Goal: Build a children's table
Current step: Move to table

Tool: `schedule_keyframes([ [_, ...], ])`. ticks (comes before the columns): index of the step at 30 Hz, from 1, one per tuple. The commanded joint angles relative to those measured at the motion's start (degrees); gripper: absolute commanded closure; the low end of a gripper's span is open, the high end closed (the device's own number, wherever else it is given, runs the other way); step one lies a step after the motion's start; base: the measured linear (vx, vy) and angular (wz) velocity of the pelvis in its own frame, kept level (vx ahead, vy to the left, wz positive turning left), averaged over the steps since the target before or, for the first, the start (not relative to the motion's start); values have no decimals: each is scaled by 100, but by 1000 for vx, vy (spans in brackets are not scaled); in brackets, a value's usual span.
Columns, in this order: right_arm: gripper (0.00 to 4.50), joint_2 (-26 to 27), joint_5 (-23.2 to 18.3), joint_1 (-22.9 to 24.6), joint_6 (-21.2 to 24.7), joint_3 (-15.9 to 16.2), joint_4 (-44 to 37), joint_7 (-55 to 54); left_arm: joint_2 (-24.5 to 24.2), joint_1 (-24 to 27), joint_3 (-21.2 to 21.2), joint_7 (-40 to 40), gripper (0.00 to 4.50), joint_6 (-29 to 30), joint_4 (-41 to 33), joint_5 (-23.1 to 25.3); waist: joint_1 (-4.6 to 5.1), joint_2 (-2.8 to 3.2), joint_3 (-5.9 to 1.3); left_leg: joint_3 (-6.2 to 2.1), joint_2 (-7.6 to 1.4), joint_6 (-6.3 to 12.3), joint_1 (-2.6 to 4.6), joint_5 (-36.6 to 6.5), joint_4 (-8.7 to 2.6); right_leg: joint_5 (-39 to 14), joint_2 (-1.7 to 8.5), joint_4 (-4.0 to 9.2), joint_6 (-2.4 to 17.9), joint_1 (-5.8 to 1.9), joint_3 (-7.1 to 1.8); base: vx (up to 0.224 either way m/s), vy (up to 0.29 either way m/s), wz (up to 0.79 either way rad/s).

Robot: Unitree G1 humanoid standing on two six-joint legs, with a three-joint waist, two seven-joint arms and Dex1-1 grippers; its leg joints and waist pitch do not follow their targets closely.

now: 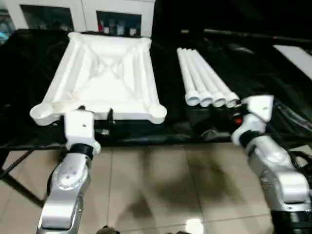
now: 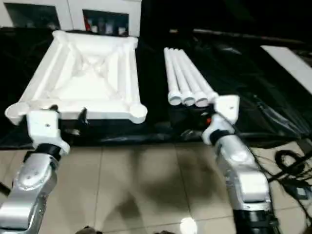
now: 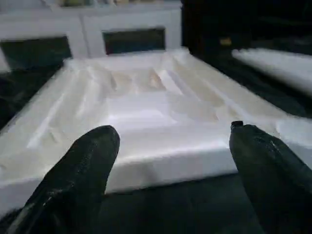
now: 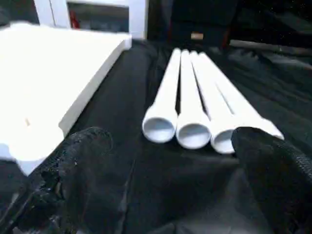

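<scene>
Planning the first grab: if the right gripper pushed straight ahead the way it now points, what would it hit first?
Most likely the open near ends of the white legs, lying side by side. The right gripper is open and faces them across bare black cloth; the gap's depth is unclear.

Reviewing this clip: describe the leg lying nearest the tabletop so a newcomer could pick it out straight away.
On the black-draped work table, the white tabletop lies ribbed side up on the robot's left. To its right, four white tube legs lie side by side, open ends toward the robot. The one meant is the leftmost leg: only a strip of black cloth separates it from the tabletop, with the other three on its far side.
</scene>
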State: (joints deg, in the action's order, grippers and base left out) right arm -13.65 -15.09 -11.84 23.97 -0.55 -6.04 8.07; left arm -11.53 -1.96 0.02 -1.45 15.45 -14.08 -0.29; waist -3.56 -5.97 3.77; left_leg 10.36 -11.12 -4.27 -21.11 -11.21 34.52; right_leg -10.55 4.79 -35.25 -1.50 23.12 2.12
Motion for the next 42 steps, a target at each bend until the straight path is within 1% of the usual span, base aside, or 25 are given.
schedule_keyframes([
  [1,0,13,183,24,-123,242,128,42,-31,-63,34,-60,37,135,1,11,-45,99,-354,-85,-155,-208,30,-1288,-464,-1438,222,429,421,-168,-175,0,0,0],
  [2,0,33,322,-23,-166,367,229,-71,-29,-172,107,54,37,346,46,44,-59,256,-364,-110,-153,-303,81,-1531,-480,-1445,207,395,463,-165,-167,0,0,0],
  [3,0,50,315,-37,-156,368,240,-74,4,-208,133,52,37,330,67,-9,-87,104,-330,-314,-33,-14,-198,-2048,-602,-1907,324,416,336,-442,72,0,0,0],
  [4,0,73,304,-58,-140,367,257,-74,52,-259,169,46,37,302,98,-87,-92,231,-298,-343,-31,73,-165,-2427,-665,-2500,354,530,185,-464,156,-10,3,32],
  [5,0,79,324,-81,-136,373,270,-52,74,-322,159,21,37,247,152,-110,-50,182,-318,-434,16,258,-85,-2651,-556,-3155,498,651,123,-490,277,-10,3,32],
  [7,0,91,386,-93,-158,358,274,-9,42,-361,98,-12,37,209,199,-28,-39,362,-286,-410,-32,298,162,-2826,-479,-3841,508,855,395,-528,385,50,3,53],
  [8,0,121,388,-108,-212,341,300,19,46,-398,96,-19,37,201,260,-24,16,317,-191,-426,-27,225,46,-3076,-503,-4228,445,920,430,-678,491,64,1,47],
  [9,0,146,382,-122,-215,299,321,-3,66,-433,97,-3,37,192,311,-19,38,404,-218,-357,-155,-1,471,-3481,-475,-4164,347,938,476,-458,422,52,8,38],
  [12,0,148,428,-174,-408,178,432,-111,98,-578,20,-41,37,263,362,7,81,432,-219,-422,-247,-229,570,-4002,-665,-2855,211,718,743,-533,394,73,0,16],
  [19,0,207,384,-184,-981,-130,483,-110,143,-648,-112,-165,37,307,421,-5,-40,402,-495,-111,31,611,169,-652,-507,-842,204,586,1068,-1100,151,113,8,-4],
  [23,0,217,185,-91,-706,-147,369,63,127,-689,-121,-171,37,379,459,45,-30,445,-590,-180,153,1357,327,562,-353,455,-9,379,996,-1098,189,139,-5,5],
  [27,0,227,223,42,-567,-57,280,86,130,-728,-58,-193,37,423,418,-14,10,415,-599,-466,118,2443,703,2021,-138,1145,-145,41,805,-766,140,136,-37,14],
  [28,0,261,243,81,-569,-47,275,68,121,-717,-33,-196,37,423,416,-35,15,380,-595,-484,146,2522,694,2158,-89,1204,-158,19,778,-778,85,103,-46,18],
  [30,0,298,265,103,-608,-33,272,58,118,-695,-14,-193,37,415,422,-44,-180,280,-524,-248,545,2134,76,1404,103,1917,-176,169,787,-1293,-291,87,-39,20],
  [31,0,298,322,114,-624,33,268,75,118,-658,6,-194,37,423,403,-55,-206,287,-473,-234,515,1943,-54,1044,85,1878,-130,250,801,-1348,-355,61,-32,28],
  [32,0,291,348,118,-626,61,264,93,123,-644,11,-193,37,432,392,-56,-248,368,-532,-264,404,1547,39,855,44,2065,-239,175,718,-1379,-367,61,-32,28],
  [33,0,281,365,117,-627,83,263,116,141,-632,26,-180,37,444,379,-65,-203,465,-589,-425,205,1474,497,1213,-36,2255,-460,-80,407,-1090,-180,79,-54,29],
  [34,0,280,368,116,-612,101,260,137,153,-621,47,-171,37,455,369,-77,128,507,-646,-1093,-438,2465,1344,2330,-61,942,-226,-546,-11,-73,17,58,-94,5],
  [35,0,278,364,111,-584,113,251,162,151,-610,65,-176,37,465,361,-86,224,517,-685,-1391,-778,3148,1606,2942,-115,-355,48,-689,-222,300,27,58,-94,5],
  [36,0,278,364,111,-584,113,251,162,151,-610,65,-176,37,465,360,-86,183,404,-583,-1469,-878,3516,1331,2906,-242,-1097,392,-676,-250,341,-225,-37,-128,-33],
  [37,0,277,360,107,-557,124,245,178,150,-604,84,-185,37,483,344,-93,-47,162,-414,-654,136,2328,491,1171,41,-400,341,78,-42,-350,-451,-104,-95,-28],
  [38,0,277,360,104,-544,131,246,182,146,-603,92,-191,37,491,337,-95,-246,-24,-295,-381,585,1926,121,91,279,-1590,345,516,-378,-757,-769,-104,-95,-28],
  [39,0,277,360,104,-544,131,246,182,146,-603,92,-191,37,491,337,-95,-352,-8,-376,-447,556,1332,-68,-608,639,-2068,668,593,269,-1192,-1194,0,0,0],
  [41,0,271,371,93,-548,129,273,188,152,-624,95,-192,37,509,333,-89,-380,158,-264,-543,384,634,-153,-215,607,-1544,615,612,1147,-1155,-1010,43,-25,20],
  [42,0,278,396,92,-559,131,289,179,152,-632,100,-197,37,510,339,-94,-321,320,-278,-525,224,467,-92,49,232,-1692,489,656,1510,-1147,-666,0,0,0],
])
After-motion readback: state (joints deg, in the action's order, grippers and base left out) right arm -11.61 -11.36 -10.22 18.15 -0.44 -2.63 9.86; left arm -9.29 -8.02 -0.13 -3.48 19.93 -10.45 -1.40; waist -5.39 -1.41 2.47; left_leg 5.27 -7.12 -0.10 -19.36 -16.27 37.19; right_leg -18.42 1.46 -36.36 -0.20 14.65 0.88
